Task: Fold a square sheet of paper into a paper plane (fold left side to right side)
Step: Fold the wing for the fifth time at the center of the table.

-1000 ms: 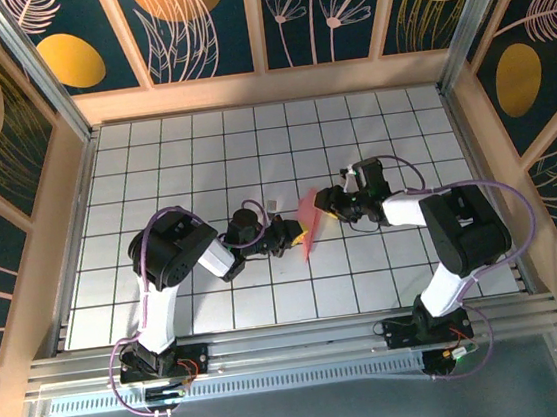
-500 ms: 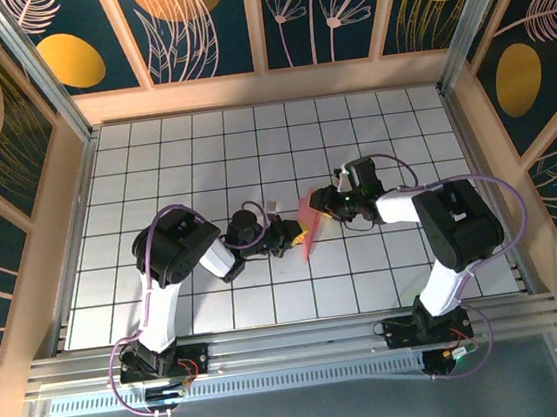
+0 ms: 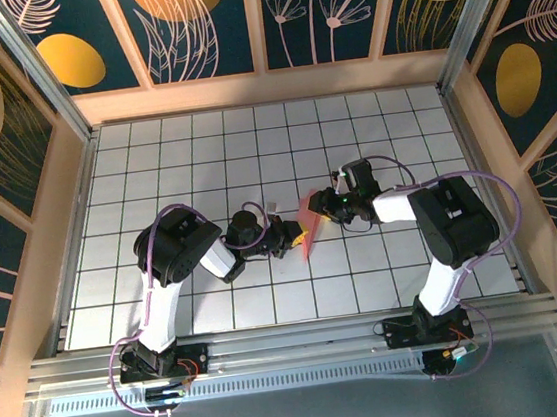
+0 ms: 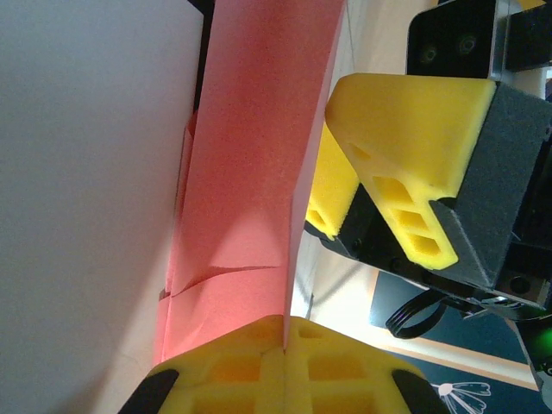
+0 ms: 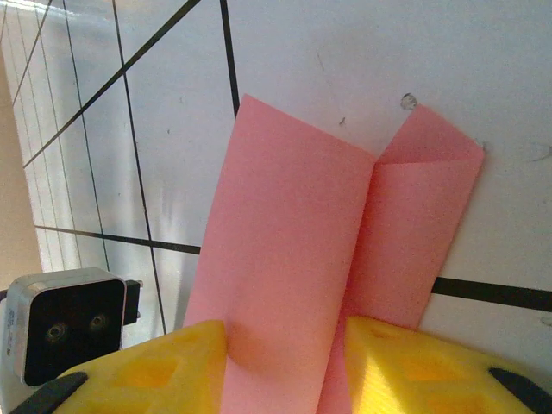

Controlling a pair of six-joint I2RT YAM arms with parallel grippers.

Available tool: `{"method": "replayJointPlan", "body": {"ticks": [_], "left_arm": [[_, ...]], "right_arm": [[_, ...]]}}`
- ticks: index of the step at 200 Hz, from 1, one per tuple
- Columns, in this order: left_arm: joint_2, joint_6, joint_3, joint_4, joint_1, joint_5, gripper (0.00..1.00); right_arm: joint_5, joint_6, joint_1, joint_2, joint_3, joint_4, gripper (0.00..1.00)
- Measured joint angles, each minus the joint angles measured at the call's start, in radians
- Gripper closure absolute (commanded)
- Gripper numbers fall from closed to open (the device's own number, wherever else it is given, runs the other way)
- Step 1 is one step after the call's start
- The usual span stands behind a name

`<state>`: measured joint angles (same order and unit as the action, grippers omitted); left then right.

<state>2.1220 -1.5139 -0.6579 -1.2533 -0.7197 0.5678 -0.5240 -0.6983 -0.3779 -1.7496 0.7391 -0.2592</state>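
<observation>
Mid-counter [image 3: 153, 162], the folded salmon-pink paper sheet [image 3: 308, 227] stands on edge between two claws. The left claw [image 3: 290, 235], at its 9 o'clock, pinches it tightly. The right claw [image 3: 321, 207], at 1 o'clock, has its fingers [image 5: 164, 366] parted, straddling the paper.

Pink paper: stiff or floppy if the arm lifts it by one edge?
Probably floppy: the pink paper is thin, its folded flaps splay apart. Likely very light: a one-edge pinch by the left tool seems to hold it up. Creases suggest it crumples easily.
</observation>
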Motion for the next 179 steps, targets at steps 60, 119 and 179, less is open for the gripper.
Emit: {"method": "replayJointPlan", "body": {"ticks": [60,119,179], "left_arm": [[-0.017,0.025,0.006,0.031,0.007,-0.004,0.77],[-0.042,0.07,0.007,0.085,0.021,-0.018,0.75],[-0.058,0.126,-0.006,0.165,0.028,-0.031,0.9]], "right_arm": [[0.004,0.004,-0.001,-0.008,0.014,0.027,0.62],[0.005,0.008,-0.002,-0.011,0.023,0.041,0.62],[0.005,0.011,-0.002,-0.012,0.027,0.05,0.62]]}}
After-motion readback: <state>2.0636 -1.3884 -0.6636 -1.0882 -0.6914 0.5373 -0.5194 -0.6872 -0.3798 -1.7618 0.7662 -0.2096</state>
